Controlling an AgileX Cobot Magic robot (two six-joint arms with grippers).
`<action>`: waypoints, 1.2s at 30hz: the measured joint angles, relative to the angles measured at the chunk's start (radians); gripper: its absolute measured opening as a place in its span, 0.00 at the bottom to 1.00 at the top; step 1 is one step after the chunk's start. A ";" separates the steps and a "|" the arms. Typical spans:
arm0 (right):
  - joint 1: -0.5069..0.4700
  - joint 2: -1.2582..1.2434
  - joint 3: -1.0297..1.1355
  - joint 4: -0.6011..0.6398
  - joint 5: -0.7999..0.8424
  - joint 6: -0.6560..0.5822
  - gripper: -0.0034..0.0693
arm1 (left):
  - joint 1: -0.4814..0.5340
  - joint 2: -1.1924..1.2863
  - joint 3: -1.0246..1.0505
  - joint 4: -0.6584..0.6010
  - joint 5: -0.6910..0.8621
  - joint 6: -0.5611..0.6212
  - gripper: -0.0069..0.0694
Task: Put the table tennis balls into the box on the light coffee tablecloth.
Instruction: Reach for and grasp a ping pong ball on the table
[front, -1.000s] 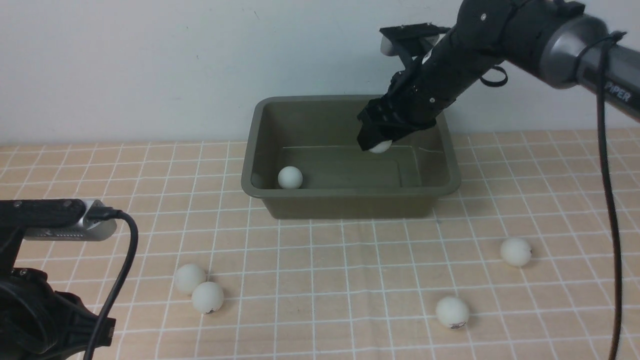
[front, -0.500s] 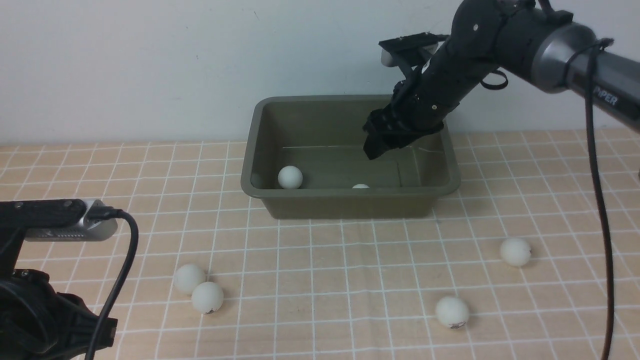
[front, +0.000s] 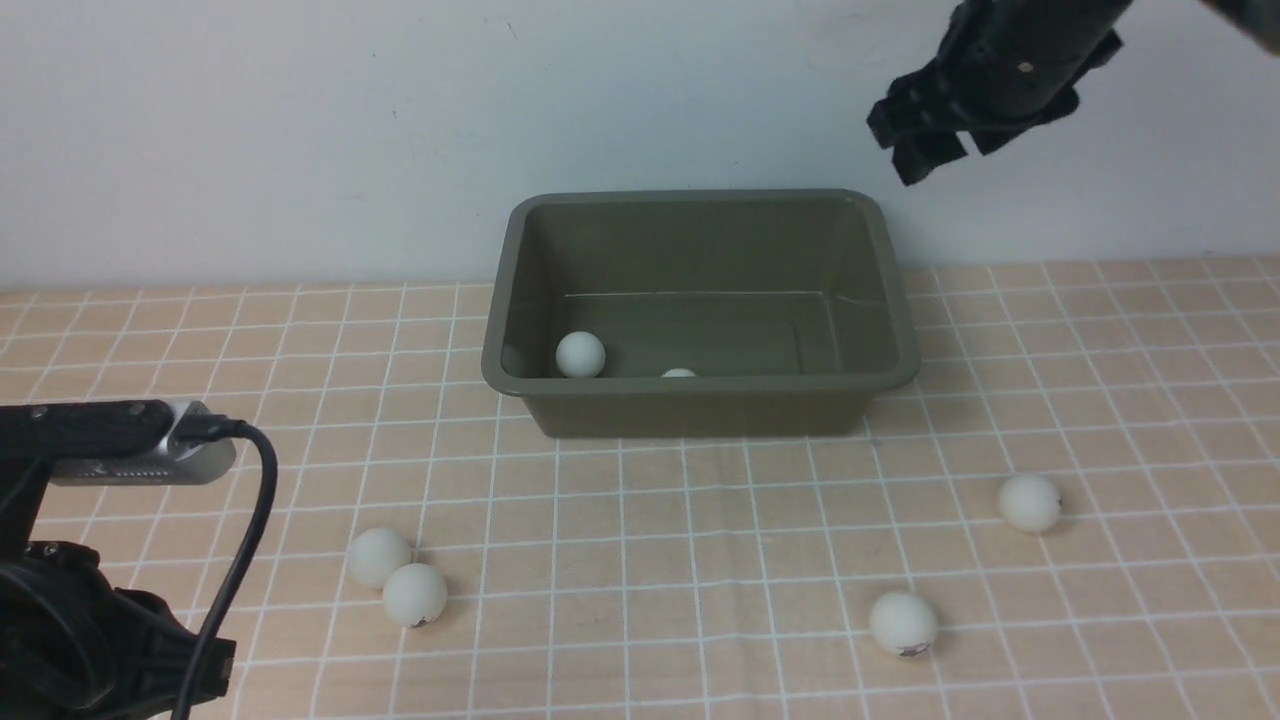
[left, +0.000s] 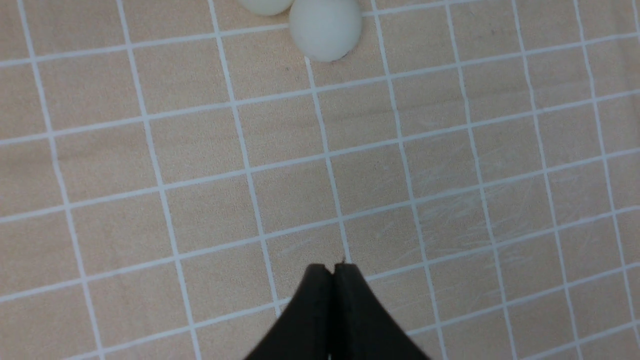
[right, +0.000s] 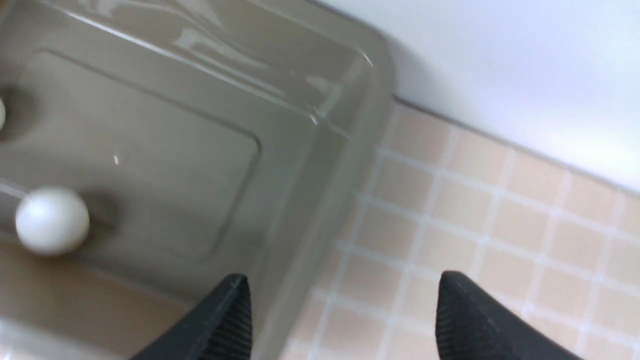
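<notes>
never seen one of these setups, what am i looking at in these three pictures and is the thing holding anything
It is a robot with two black arms that pinch things. The wide picture is shot from between the arms, looking forward; the other two come from a camera on each wrist. On a checked tablecloth stands a green box with two white balls inside. Four more lie on the cloth: a close pair near the left arm, two apart on the right. The left fingers are pressed together over the cloth, holding nothing. The right fingers stand apart, empty, raised near the box's far right corner.
</notes>
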 joint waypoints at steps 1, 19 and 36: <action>-0.009 -0.057 0.076 -0.004 0.001 0.005 0.67 | 0.000 0.000 0.000 -0.001 0.002 0.000 0.00; -0.031 -0.268 0.846 -0.064 -0.349 0.103 0.67 | 0.000 0.000 0.000 -0.002 0.014 0.003 0.00; -0.056 -0.133 0.883 -0.127 -0.470 0.175 0.67 | 0.000 0.000 0.000 -0.002 0.035 0.003 0.00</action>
